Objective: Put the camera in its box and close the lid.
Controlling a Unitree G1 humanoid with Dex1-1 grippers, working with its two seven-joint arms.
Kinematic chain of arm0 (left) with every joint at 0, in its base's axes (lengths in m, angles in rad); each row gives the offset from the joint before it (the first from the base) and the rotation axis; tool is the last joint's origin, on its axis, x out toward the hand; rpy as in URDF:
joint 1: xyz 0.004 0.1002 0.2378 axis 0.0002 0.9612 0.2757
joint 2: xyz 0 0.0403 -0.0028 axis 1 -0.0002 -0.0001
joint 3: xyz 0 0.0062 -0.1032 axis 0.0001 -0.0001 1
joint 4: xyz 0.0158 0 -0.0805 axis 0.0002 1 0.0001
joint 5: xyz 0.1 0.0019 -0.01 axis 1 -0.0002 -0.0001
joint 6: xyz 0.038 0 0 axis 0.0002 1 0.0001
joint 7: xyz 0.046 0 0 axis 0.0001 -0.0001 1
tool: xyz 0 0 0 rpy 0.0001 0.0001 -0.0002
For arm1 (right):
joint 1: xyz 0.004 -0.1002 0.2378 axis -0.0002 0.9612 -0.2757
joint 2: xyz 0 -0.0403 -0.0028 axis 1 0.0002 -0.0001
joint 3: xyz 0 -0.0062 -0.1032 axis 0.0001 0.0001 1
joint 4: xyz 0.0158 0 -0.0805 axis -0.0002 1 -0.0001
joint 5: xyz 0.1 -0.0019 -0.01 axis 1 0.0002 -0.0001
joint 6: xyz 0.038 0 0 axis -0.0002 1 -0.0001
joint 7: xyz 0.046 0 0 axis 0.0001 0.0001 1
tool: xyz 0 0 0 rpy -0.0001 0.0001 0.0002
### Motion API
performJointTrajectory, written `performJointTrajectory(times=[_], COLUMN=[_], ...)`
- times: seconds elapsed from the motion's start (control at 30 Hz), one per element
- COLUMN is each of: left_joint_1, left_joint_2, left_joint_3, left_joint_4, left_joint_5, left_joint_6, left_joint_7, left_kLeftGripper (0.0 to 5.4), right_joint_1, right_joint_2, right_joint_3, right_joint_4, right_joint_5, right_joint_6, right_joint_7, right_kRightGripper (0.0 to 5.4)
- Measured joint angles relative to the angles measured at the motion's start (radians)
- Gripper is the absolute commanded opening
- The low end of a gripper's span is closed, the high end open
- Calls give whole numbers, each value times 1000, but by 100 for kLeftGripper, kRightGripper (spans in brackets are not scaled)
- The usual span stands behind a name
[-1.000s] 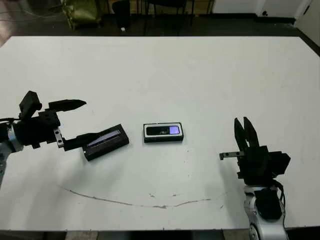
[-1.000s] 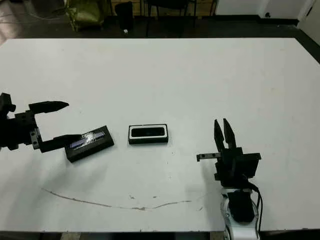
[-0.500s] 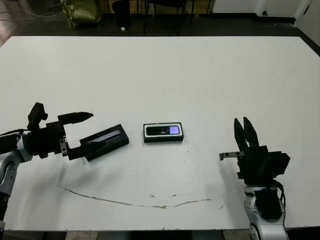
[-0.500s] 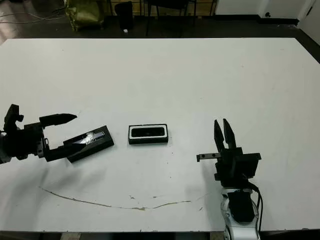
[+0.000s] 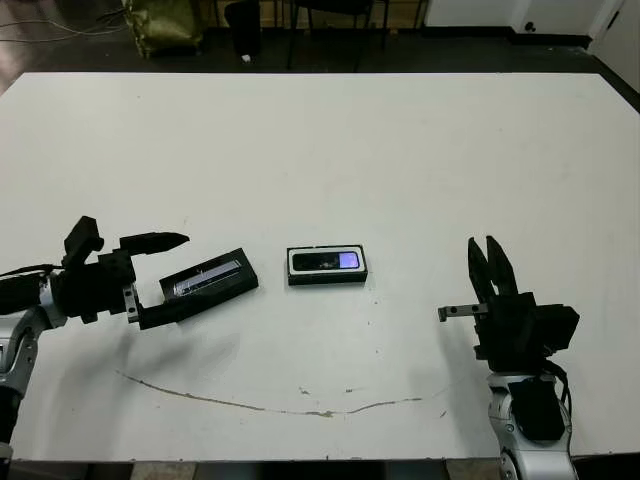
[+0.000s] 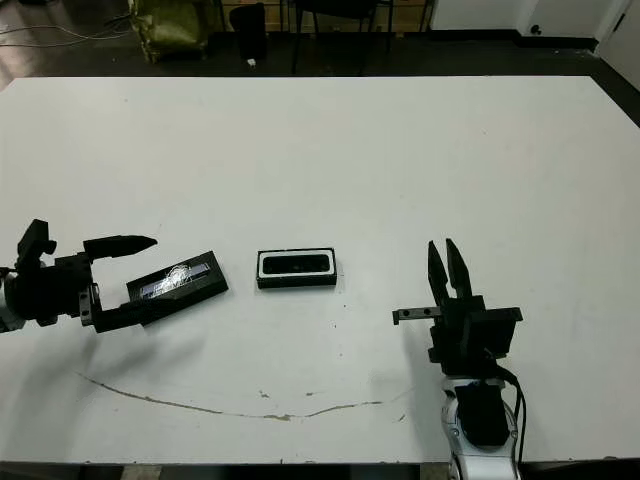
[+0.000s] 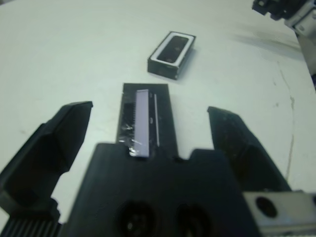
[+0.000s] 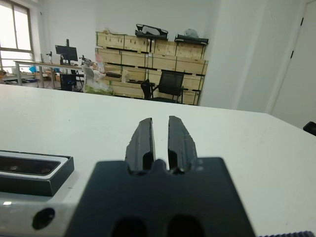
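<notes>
Slim black bar-shaped camera with a bluish-purple screen patch: I see it lying inside the shallow black box with the white lining, flat on the white table, face up. Box is uncovered.

Flat black rectangular lid with a glossy silvery-grey stripe: flat on the table, skewed at an angle, just beside the box on the left gripper's side, a narrow strip of bare table between them.

Left gripper, two black fingers spread wide, holding nothing. My wrist view shows the lid's near end lying between the two fingers, close up to the gripper body, stripe running away from it. Whether a finger touches the lid, I cannot tell. Beyond the lid's far end, straight ahead of this gripper, sits the box with the camera; nothing lies between lid and box.

Right gripper: fingers pointing up, pressed nearly together, grasping nothing. It stands well apart from the box, clear table between them.

A thin dark scuff line runs across the table nearer the robot than both grippers' fingertips.
</notes>
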Motion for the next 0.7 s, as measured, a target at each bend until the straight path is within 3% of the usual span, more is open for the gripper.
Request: performJointTrajectory(times=[0.7], left_joint_1=[-25], left_joint_2=[-4], left_joint_3=[-20], left_joint_4=[196], left_joint_5=[42], left_joint_6=[-75], left_joint_7=[-78], left_kLeftGripper=[537], right_joint_1=[2], right_joint_2=[-3], right_joint_3=[8], right_joint_4=[4], right_joint_5=[-12], right_joint_6=[-7], right_joint_7=[0], right_kRightGripper=[0])
